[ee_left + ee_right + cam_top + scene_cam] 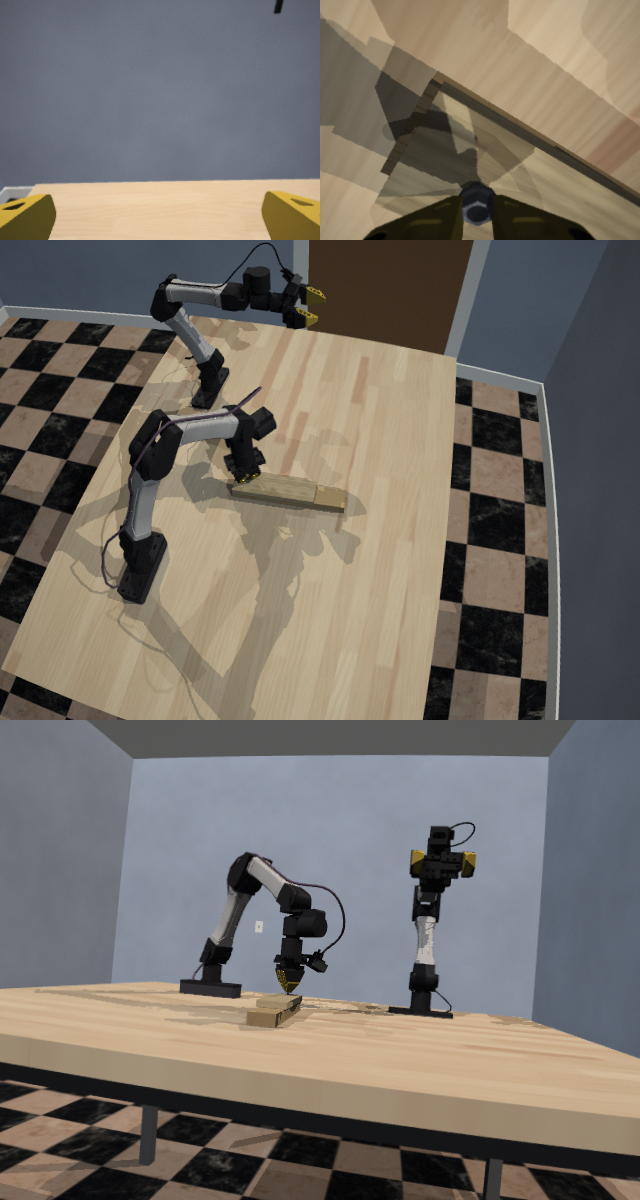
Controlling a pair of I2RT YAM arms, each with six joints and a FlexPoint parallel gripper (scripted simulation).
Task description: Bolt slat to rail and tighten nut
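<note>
The wooden slat (284,488) (276,1000) (560,185) lies flat and lengthwise on the longer rail (330,498) (263,1017), whose bare end shows beyond it. A small dark hex nut (477,204) sits upright over the slat near its arm-side end. The bolt cannot be told apart from the nut, and whether nut and slat touch is unclear. My right gripper (249,478) (289,991) (477,204) points down low over the slat, its yellow fingertips closed against both sides of the nut. My left gripper (320,308) (442,864) (158,202) is wide open, empty and raised far from the slat.
The wooden table (382,560) (361,1040) (160,205) carries both arm bases along one side. The left base (209,389) is well apart from the rail. Arm shadows cross the table and slat. A wall and door lie beyond the left arm.
</note>
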